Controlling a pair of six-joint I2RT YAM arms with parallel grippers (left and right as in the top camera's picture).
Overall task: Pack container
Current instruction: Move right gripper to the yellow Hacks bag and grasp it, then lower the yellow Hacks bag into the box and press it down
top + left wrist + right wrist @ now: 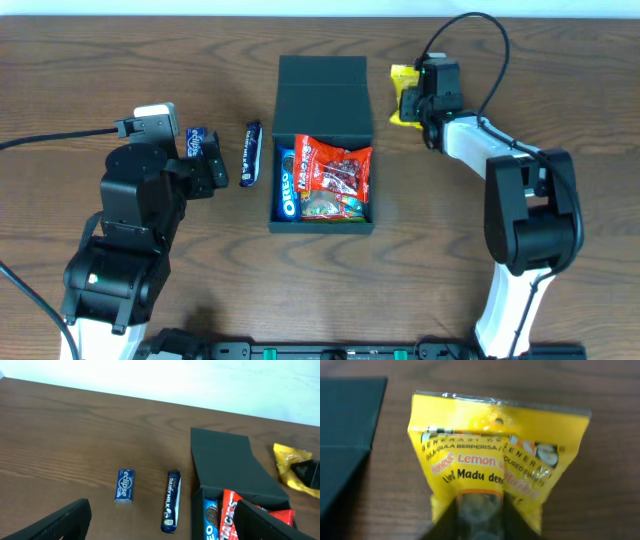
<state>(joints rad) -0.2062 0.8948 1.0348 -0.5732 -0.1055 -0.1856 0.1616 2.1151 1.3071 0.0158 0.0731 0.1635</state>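
Observation:
The dark teal container [322, 85] stands open at the table's middle, lid flap folded back. Inside lie a blue Oreo pack [287, 184] and a red snack bag [335, 170]. My right gripper [412, 105] is shut on a yellow lemon-honey candy packet [485, 440], to the right of the lid; the packet also shows in the overhead view [400, 78]. My left gripper [205, 165] is open and empty, left of the container. A blue Dairy Milk bar [171, 500] and a small blue Eclipse pack [124, 485] lie on the table ahead of it.
The container's lid [225, 465] shows in the left wrist view, with the yellow packet [287, 460] beyond it. The lid's edge [345, 410] sits left of the packet in the right wrist view. A black cable [60, 138] runs across the left side.

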